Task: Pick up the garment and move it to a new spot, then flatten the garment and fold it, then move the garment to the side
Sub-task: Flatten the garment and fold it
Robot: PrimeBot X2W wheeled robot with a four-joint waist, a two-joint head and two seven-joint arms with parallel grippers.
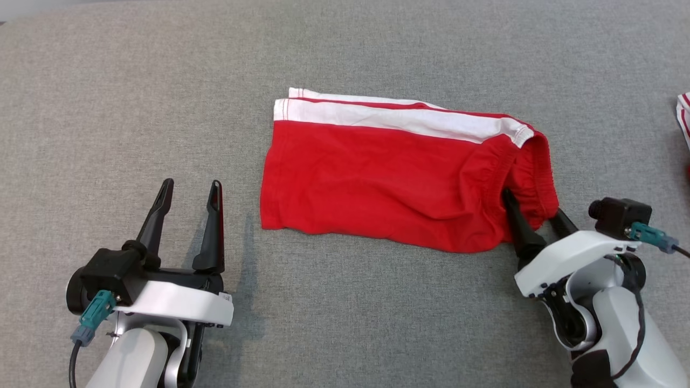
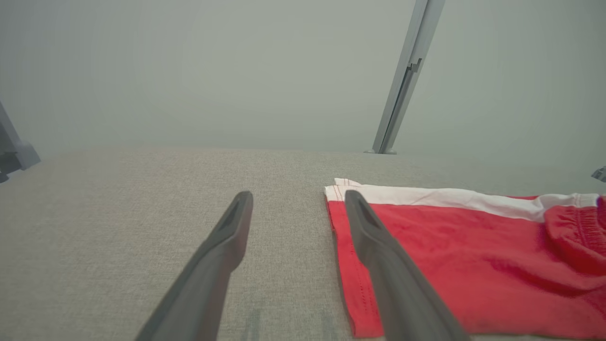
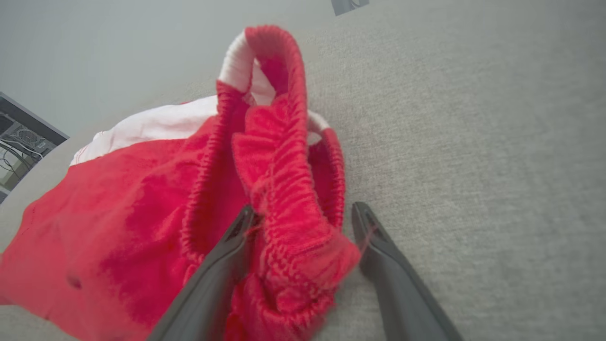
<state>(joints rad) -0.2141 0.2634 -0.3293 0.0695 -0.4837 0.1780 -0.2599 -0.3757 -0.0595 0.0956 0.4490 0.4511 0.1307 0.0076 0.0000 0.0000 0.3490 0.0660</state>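
From the head camera I see red shorts (image 1: 388, 178) lying flat on a grey cloth-covered table (image 1: 108, 108), just past the middle of the view toward 1 o'clock. Their long axis runs from 9 o'clock to 3 o'clock, dipping a little toward 4 o'clock. The hemmed leg end points to 9 o'clock. The gathered elastic waistband (image 1: 531, 172) points to 3 o'clock and stands up in a loose loop. A white side stripe (image 1: 399, 119) runs the full length of the far edge, on the 12 o'clock side.

My left gripper (image 1: 192, 186) sits at 8 o'clock, fingers spread wide with nothing between them, aimed toward 12 o'clock. It is apart from the shorts, just beside the leg end. In the left wrist view its fingers (image 2: 298, 199) frame bare table, with the hem at 3 o'clock of them.

My right gripper (image 1: 533, 207) sits at 4 o'clock, jaws also spread, straddling the waistband. In the right wrist view a bunched fold of elastic (image 3: 284, 189) rises between the two fingers (image 3: 304, 210). The blur there keeps me from telling whether either finger presses the cloth.

A striped scrap of fabric (image 1: 683, 118) shows at the 3 o'clock edge of the head view.
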